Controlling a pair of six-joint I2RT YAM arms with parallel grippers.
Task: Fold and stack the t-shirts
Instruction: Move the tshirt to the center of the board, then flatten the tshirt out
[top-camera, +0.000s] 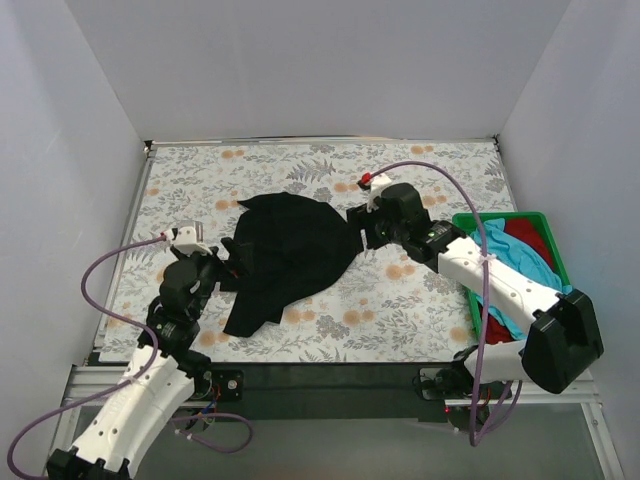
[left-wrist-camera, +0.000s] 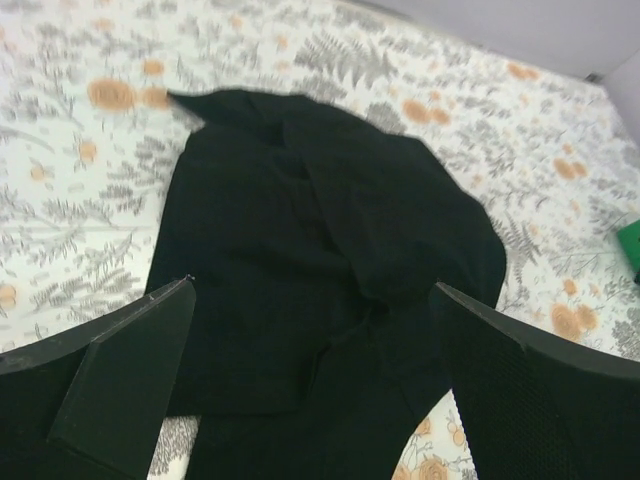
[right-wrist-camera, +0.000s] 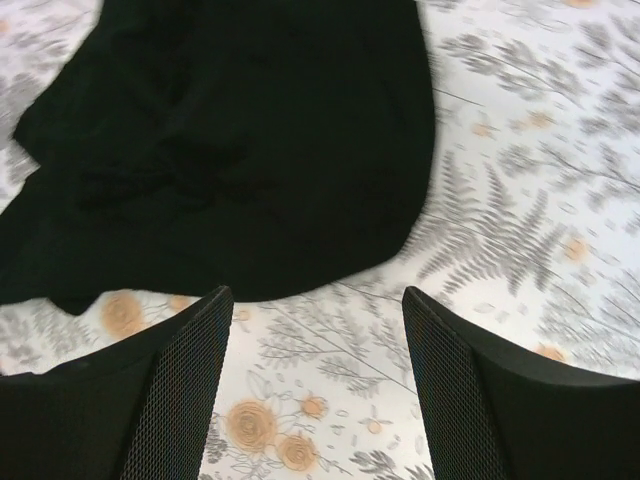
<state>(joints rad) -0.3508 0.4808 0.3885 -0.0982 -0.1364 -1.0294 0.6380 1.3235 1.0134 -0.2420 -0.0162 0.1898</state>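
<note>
The floral-printed bench (top-camera: 420, 300) fills the floor of the white-walled cell. On it, a little left of the middle, the large black t-shirt (top-camera: 290, 255) lies crumpled and part-folded, broad at the far end and narrowing to a strip that runs toward the near edge. At the bench's right side stands a green tray (top-camera: 500, 216) holding a turquoise t-shirt (top-camera: 520, 255) and a red t-shirt (top-camera: 530, 235), bunched together, with the right arm (top-camera: 480, 270) reaching over them.

The right arm stretches to the black shirt's right border. Its jaws stand apart and hold nothing. In the right wrist view, bare bench shows between them and the shirt's rounded hem (right-wrist-camera: 330, 270) lies just ahead.

The left arm (top-camera: 185, 290) sits at the shirt's left edge. Its jaws are spread wide and grip nothing. In the left wrist view, the black cloth lies beneath and ahead of them, filling the gap. Whether they touch it cannot be told.
</note>
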